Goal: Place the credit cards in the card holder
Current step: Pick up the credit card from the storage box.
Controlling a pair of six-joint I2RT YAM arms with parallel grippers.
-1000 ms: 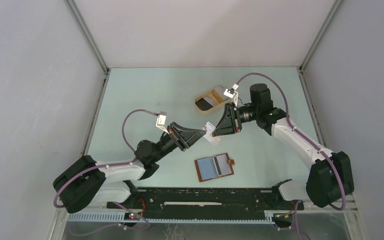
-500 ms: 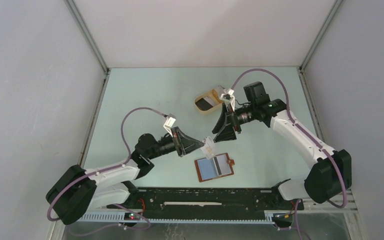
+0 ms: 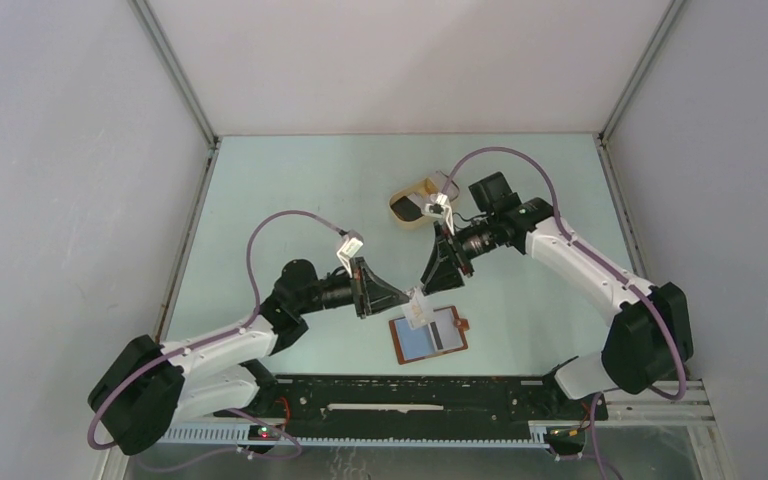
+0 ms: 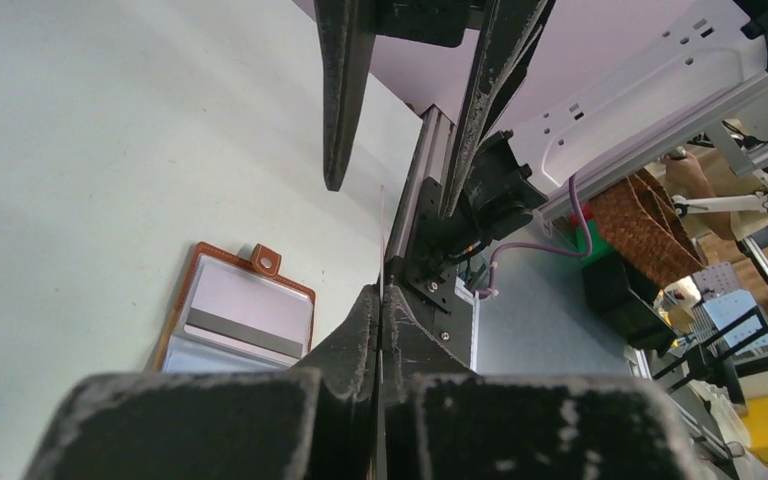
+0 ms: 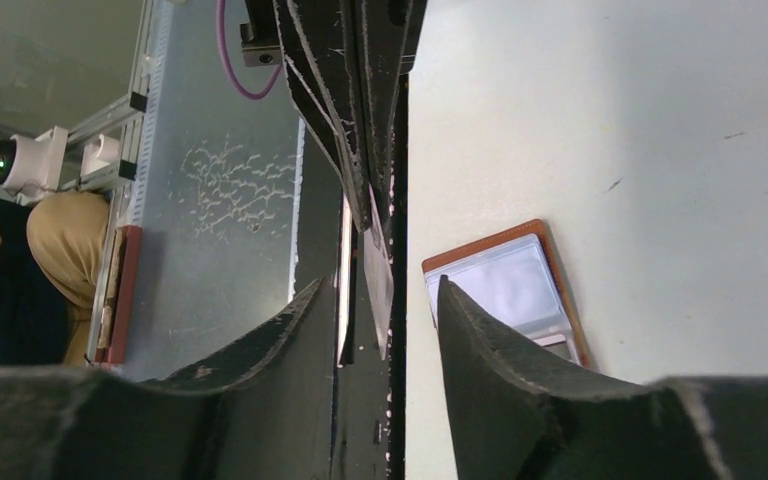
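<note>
The card holder [image 3: 428,335] lies open on the table, reddish-brown with pale cards in its slots; it also shows in the left wrist view [image 4: 235,315] and the right wrist view [image 5: 505,285]. My left gripper [image 3: 406,298] is shut on a pale credit card [image 3: 418,309], held on edge high above the holder; in the left wrist view the card [image 4: 381,240] shows edge-on between the shut jaws [image 4: 381,296]. My right gripper [image 3: 438,284] is open, its fingers [image 5: 470,325] either side of the card [image 5: 379,285] without touching it.
A beige oval tray [image 3: 410,222] stands behind the right wrist with a dark card [image 3: 404,208] in it. The black rail [image 3: 410,392] of the arm bases runs along the near edge, close in front of the holder.
My left gripper has carried the card toward the near edge, down toward the holder. My right gripper has followed it the same way and stands open.
</note>
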